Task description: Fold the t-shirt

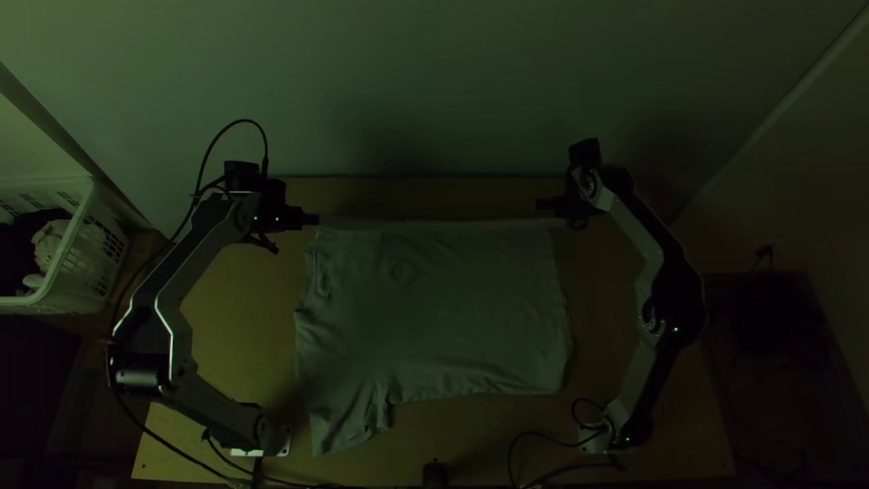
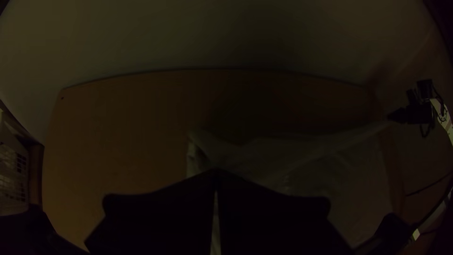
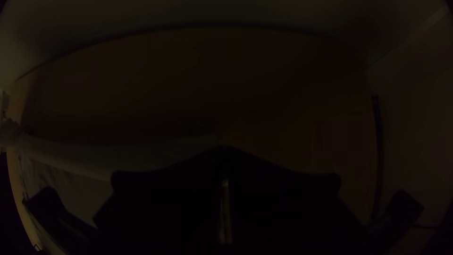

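The pale t-shirt point(image 1: 444, 308) lies over the middle of the table, its far edge stretched between both grippers, with one sleeve-like part hanging toward the near edge at the left. My left gripper point(image 1: 312, 220) is shut on the shirt's far left corner; in the left wrist view the left gripper point(image 2: 216, 172) has its fingers together over the cloth point(image 2: 264, 156). At the far right corner, my right gripper point(image 1: 541, 206) is shut on the shirt. In the right wrist view the right gripper point(image 3: 224, 150) has its tips together, with cloth point(image 3: 118, 158) running off to one side.
A white laundry basket point(image 1: 68, 258) with dark and light cloth stands left of the table point(image 1: 226, 312). A pale wall point(image 1: 425, 91) rises behind the far edge. Cables point(image 1: 543, 444) lie near the right arm's base. A small black object point(image 1: 435, 474) is at the near edge.
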{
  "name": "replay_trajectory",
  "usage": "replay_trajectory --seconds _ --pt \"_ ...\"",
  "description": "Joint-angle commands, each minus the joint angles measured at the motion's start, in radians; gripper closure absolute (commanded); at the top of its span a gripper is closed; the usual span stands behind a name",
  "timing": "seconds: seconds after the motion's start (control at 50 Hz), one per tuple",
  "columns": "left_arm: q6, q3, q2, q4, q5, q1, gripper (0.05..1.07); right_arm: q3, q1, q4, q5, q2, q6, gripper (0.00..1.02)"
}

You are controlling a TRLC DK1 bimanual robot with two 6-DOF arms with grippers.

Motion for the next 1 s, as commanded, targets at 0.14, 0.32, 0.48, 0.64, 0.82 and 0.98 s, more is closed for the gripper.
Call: replay_trajectory --seconds 0.14,0.32,0.48,0.64,0.82,0.98 --pt "0.028 -0.159 -0.194 0.000 0.009 -0.002 1.05 -0.178 0.014 0.024 0.015 -0.151 -0.026 1.00" --pt "0.043 -0.262 -0.283 -0.006 0.009 -0.019 1.05 -0.305 0.009 0.064 0.015 -0.216 -0.026 1.00" --pt "0.042 -0.347 -0.319 -0.002 0.009 -0.025 1.05 -0.429 0.008 0.122 0.013 -0.267 -0.026 1.00" --pt "0.039 -0.418 -0.323 0.014 -0.003 -0.045 1.05 -0.513 0.004 0.162 0.013 -0.292 -0.024 1.00" --pt "0.031 -0.487 -0.325 0.054 -0.008 -0.047 0.98 -0.566 0.001 0.175 0.013 -0.310 -0.017 0.92" --pt "0.053 -0.548 -0.366 0.063 -0.009 -0.033 0.20 -0.590 -0.009 0.151 0.012 -0.367 -0.011 0.03"
